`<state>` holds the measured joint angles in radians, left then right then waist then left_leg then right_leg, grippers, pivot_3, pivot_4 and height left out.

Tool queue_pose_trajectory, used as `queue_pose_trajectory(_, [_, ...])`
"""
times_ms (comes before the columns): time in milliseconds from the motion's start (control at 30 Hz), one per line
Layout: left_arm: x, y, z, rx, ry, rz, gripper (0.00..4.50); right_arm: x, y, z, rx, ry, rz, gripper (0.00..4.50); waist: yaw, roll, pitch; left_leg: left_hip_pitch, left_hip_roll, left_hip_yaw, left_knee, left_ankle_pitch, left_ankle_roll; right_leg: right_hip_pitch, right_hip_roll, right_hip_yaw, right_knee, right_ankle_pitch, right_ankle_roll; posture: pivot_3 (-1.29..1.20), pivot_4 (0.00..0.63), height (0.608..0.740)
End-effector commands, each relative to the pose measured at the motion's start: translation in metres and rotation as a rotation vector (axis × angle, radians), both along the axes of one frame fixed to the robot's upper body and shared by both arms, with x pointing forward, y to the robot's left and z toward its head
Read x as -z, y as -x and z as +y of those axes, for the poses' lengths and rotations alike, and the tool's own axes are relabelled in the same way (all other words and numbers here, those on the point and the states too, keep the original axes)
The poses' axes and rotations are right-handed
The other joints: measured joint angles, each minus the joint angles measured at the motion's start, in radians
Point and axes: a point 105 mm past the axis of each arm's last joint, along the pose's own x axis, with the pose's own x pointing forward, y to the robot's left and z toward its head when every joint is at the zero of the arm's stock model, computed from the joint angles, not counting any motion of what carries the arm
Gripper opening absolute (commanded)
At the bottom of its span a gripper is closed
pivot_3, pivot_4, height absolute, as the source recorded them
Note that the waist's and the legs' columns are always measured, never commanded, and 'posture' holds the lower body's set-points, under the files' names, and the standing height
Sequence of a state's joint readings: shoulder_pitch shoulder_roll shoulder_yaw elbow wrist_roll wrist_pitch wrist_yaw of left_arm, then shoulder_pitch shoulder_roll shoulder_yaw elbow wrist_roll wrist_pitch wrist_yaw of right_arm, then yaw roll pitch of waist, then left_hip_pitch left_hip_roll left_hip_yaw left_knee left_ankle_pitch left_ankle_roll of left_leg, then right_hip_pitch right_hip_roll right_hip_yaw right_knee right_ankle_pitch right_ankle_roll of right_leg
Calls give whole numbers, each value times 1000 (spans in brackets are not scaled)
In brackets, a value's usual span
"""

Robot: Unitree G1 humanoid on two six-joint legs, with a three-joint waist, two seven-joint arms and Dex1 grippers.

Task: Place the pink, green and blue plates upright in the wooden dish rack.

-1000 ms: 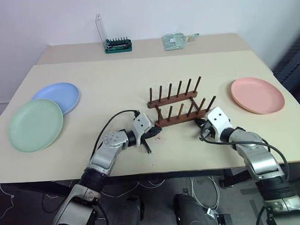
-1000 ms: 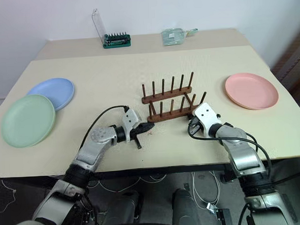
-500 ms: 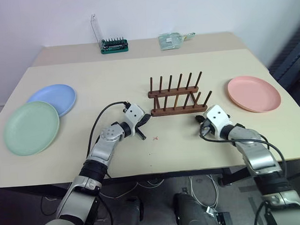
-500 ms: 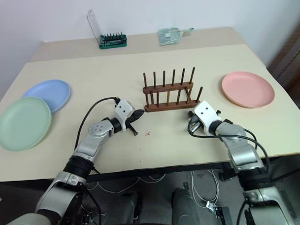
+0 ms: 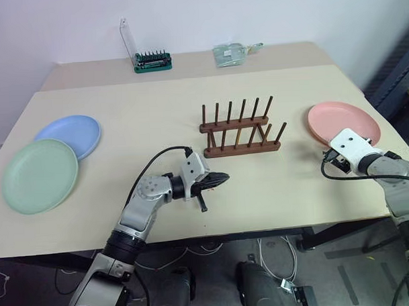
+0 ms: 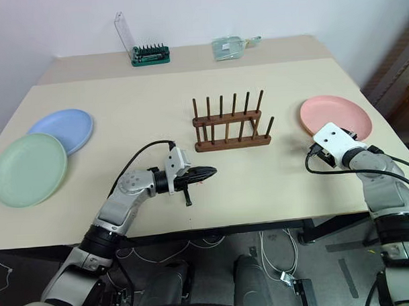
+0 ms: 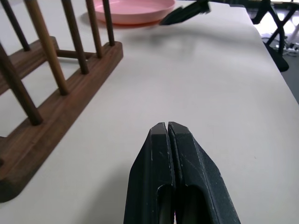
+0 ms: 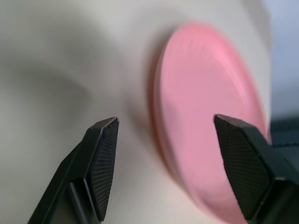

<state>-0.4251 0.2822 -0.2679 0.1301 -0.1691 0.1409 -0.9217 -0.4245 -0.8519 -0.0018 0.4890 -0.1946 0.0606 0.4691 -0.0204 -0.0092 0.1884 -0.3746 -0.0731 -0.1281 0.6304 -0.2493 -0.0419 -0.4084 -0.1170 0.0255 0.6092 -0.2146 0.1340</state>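
- Two changes matter to you: the right claw (image 8: 163, 172) has left the end of the wooden dish rack (image 5: 239, 131) and swung out to the pink plate (image 5: 343, 122), and its fingers, pinched a second ago, now stand released on either side of the plate's near rim.
- That reads as the start of the first pick; no plate is in the rack yet.
- Your left claw (image 5: 221, 178) has drawn back from the rack and hangs over bare table (image 5: 273, 191) on the near side of it, clenched on nothing.
- Left of the rack, well apart, the green plate (image 5: 38, 175) lies flat with the blue plate (image 5: 69, 133) tucked partly behind it.
- Beyond the rack, at the far edge, sit a green tool holder (image 5: 152, 61) and a clear packet (image 5: 230, 53), both out of your way.
- Nothing stands between the pink plate and the rack's pegs.
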Motion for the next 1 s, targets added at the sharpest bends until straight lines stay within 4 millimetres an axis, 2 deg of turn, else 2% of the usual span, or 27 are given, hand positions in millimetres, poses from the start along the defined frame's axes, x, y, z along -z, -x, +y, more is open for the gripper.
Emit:
queue_pose_trajectory(33, [-11,1,1,-3,17,-38,0,0,-12,-12,26,102,-1,3293,1,0,0,0,0,1,0,0,0,0,0,0,0,0,0,0,150,740])
queue_pose_trajectory(67, [-10,2,2,-8,15,-37,0,2,-14,-13,25,106,9,3293,2,-1,0,0,0,1,1,0,0,0,0,0,0,0,-1,0,150,740])
queue_pose_trajectory(167, [-9,2,8,-32,7,-37,0,2,-20,-14,20,113,4,2534,5,-1,0,0,0,0,0,0,0,0,0,0,0,0,-1,0,150,740])
queue_pose_trajectory(333, [-8,3,10,-48,7,-30,0,2,-21,-12,2,118,-10,58,7,-1,0,-1,-1,-1,0,0,0,0,0,0,-1,0,1,0,150,740])
queue_pose_trajectory(433, [-8,3,11,-53,9,-30,0,0,-22,-9,-14,146,-31,22,5,0,0,-1,-1,-1,0,0,0,0,0,0,-1,0,1,0,150,740])
queue_pose_trajectory(467, [-9,2,11,-59,9,-34,0,-10,-23,-5,-35,156,-77,22,5,0,0,-1,-1,-1,0,0,0,0,0,0,-1,0,1,0,150,740])
queue_pose_trajectory(533, [-10,0,13,-69,10,-41,0,-45,-26,13,-97,123,-215,22,2,0,1,-1,-1,-1,0,0,0,0,0,0,-1,0,1,0,150,740])
queue_pose_trajectory(600, [-10,0,14,-71,7,-40,0,-88,-24,44,-199,-44,-356,22,-2,2,2,-1,-1,-1,-1,0,0,-1,0,1,-1,1,1,0,150,740])
queue_pose_trajectory(700, [-9,0,13,-66,7,-37,0,-143,-3,92,-402,-456,-453,22,-4,3,2,-1,1,-1,-1,0,0,-1,0,1,0,1,2,0,150,740])
queue_pose_trajectory(833, [-8,0,12,-63,8,-37,0,-174,27,124,-603,-739,-385,22,15,1,2,-2,0,-4,0,0,0,0,0,-1,-1,1,2,0,150,740])
queue_pose_trajectory(867, [-9,-1,10,-60,10,-37,0,-187,38,137,-709,-897,-344,22,18,1,2,-2,0,-6,1,0,0,1,0,-2,-1,1,2,0,150,740])
queue_pose_trajectory(933, [-9,-1,8,-56,13,-37,0,-202,53,150,-841,-1066,-277,22,20,1,2,-3,0,-6,1,0,0,1,0,-2,-5,1,0,0,150,740])
queue_pose_trajectory(1000, [-9,-1,8,-54,13,-38,0,-199,44,150,-800,-1171,-216,22,19,1,2,-5,0,-6,0,0,0,1,0,-2,-8,2,-2,0,150,740])
